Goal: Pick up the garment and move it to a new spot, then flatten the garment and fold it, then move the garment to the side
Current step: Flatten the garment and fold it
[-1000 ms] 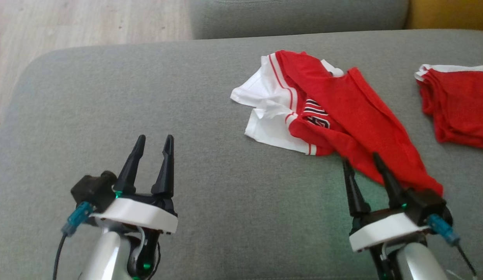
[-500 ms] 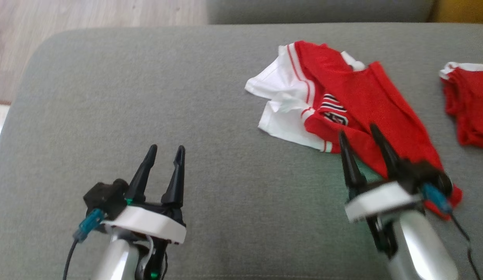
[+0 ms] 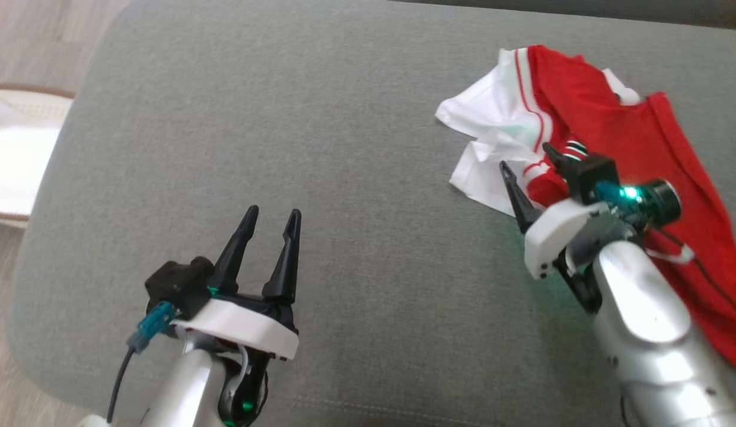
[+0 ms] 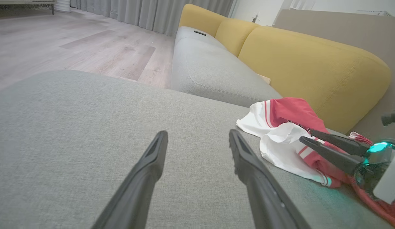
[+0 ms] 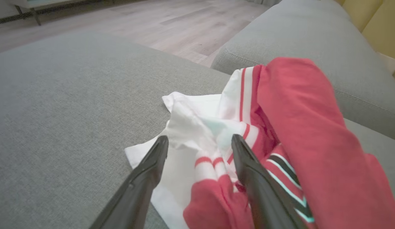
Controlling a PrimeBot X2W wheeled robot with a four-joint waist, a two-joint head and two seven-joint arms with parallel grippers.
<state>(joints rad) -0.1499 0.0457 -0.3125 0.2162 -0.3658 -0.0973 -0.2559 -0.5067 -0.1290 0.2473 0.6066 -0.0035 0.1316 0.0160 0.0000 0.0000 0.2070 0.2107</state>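
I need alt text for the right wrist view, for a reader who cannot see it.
The open right claw points at a crumpled red and white garment on a grey cushion; a wooden floor lies beyond.

Each gripper is built from two long, tapering black fingers, as seen on the left gripper point(image 3: 273, 210) and the right gripper point(image 3: 525, 155). The fingers are seated in a white plastic plate point(image 3: 237, 329), beside which a black camera block point(image 3: 178, 287) is mounted. A teal-blue connector point(image 3: 148, 332) is plugged in there, and a thin black cable point(image 3: 115, 385) is led from it. The forearms point(image 3: 646, 314) are clad in glossy silver shells dotted with small dark screw holes point(image 3: 609, 359). A green-teal light point(image 3: 628, 193) is lit at the right wrist.
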